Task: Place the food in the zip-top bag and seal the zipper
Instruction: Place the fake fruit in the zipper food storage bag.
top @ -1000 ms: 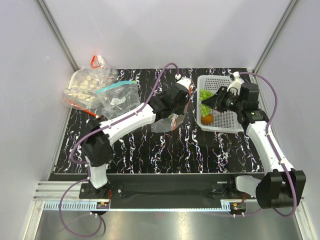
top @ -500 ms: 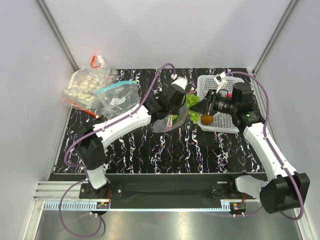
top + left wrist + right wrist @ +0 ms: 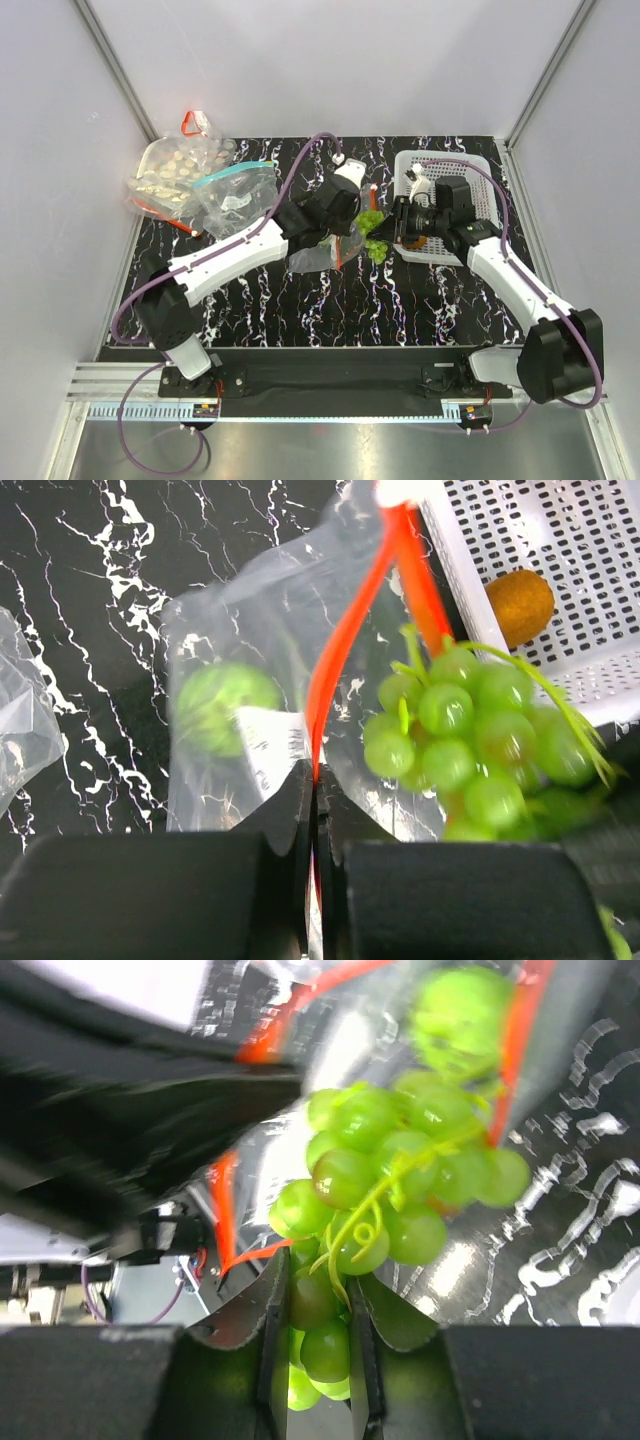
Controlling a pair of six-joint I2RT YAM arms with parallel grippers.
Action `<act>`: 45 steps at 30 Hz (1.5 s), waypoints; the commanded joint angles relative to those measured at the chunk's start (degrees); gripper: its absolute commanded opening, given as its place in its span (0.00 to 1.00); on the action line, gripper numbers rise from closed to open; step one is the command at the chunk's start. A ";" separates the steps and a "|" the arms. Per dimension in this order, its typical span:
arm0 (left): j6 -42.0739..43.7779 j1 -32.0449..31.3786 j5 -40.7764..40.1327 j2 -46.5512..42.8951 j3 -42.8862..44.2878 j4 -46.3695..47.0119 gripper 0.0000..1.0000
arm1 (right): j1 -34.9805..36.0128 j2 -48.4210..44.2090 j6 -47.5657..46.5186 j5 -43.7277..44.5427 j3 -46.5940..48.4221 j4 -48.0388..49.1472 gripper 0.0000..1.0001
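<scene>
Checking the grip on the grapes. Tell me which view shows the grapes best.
Right wrist: the grapes fill the frame, close up, their lower part pinched between the fingers. Left wrist shows the grapes beside the zipper. In the top view the grapes are a small green cluster.

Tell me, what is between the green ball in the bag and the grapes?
The red-orange zipper strip of the clear bag runs between the green ball and the grape bunch. The left wrist view shows it.
</scene>
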 commanded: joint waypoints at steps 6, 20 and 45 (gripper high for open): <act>0.53 -1.71 3.50 -5.41 -4.91 8.91 0.00 | 0.80 2.68 6.90 4.66 4.32 -0.53 0.19; -0.52 -1.71 8.34 -6.47 -6.15 10.49 0.00 | 7.65 10.33 6.37 10.28 5.64 0.18 0.20; -5.97 4.00 17.67 -8.93 -6.15 9.27 0.00 | 11.00 -2.06 9.27 29.35 0.36 1.26 0.76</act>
